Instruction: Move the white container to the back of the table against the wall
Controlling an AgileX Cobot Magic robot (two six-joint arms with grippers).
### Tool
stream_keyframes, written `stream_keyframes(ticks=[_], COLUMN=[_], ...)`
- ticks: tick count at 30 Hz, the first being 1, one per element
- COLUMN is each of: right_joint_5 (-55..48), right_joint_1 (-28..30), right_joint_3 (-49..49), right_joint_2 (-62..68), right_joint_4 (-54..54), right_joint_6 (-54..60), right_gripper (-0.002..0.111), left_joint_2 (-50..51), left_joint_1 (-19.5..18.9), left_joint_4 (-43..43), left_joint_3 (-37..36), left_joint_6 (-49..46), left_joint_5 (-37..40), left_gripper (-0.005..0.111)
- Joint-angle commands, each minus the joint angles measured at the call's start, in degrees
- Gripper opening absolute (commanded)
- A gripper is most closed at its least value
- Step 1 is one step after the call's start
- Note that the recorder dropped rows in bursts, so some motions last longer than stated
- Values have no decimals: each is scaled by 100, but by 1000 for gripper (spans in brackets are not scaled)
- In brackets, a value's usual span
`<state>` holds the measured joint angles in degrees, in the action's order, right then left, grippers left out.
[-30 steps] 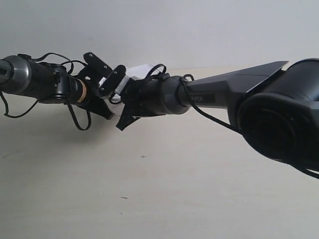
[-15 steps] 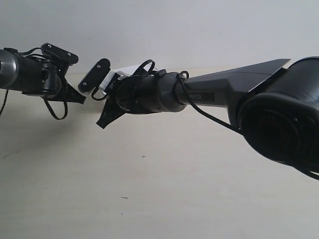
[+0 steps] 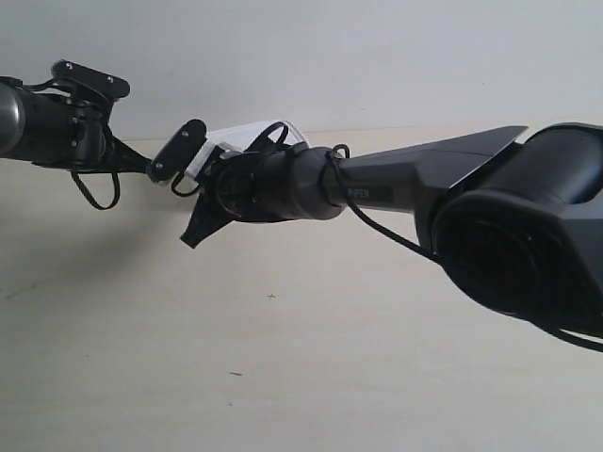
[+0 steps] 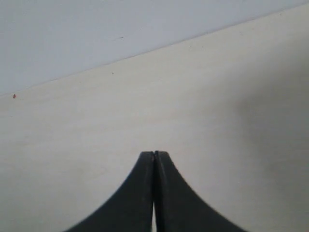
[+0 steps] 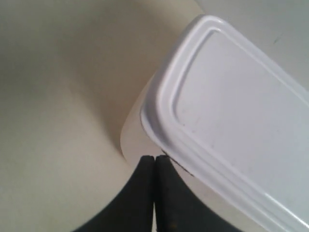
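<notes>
Your arm at the exterior view's right stretched over the table, white container behind its wrist, by the wall, arm at the exterior view's left apart

A tiny cross-shaped mark sits on the bare surface. A short dark fleck lies nearer the camera, with a fainter speck just this side of it. In the left wrist view a small red dot shows at the far seam, perhaps on the surface's edge.

We see the white container as smooth, slightly glossy plastic; the bench looks like matt pale wood grain, perhaps laminate; the wall smooth, matt.
</notes>
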<state>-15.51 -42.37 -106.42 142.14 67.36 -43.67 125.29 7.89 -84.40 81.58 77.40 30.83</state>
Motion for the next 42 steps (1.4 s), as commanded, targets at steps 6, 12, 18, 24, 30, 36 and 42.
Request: stream_keyframes(ticks=[6,12,18,24,30,36,42], right_joint_5=[-155,-142,-233,-268,-268,-334,-545], right_joint_1=[14,46,51,39,39,39,39], right_joint_3=[-599,-875,-1211,-1328,-1328,-1328,-1328], right_joint_2=[282,440,627,669,669,645,433], right_joint_4=[-111,-114,-96,-133,-121,-273,-958], right_joint_6=[5,17,59,59,59,61,486], right_gripper=[0,0,0,0,0,0,0], left_joint_2=[-141,-348,-543,-693,-997,-1140,-1140], left_joint_1=[4,4,4,14,14,14,14], left_joint_4=[-380,-1234,-1453,-1555,-1555,-1555,-1555], left_joint_3=[-49,-446,-798,-1106,-1404,-1561,-1600], left_joint_6=[392,1178,1551,2079,2276,2276,2377], left_joint_5=[186,219,258,270,376,261,-78], left_gripper=[0,0,0,0,0,0,0])
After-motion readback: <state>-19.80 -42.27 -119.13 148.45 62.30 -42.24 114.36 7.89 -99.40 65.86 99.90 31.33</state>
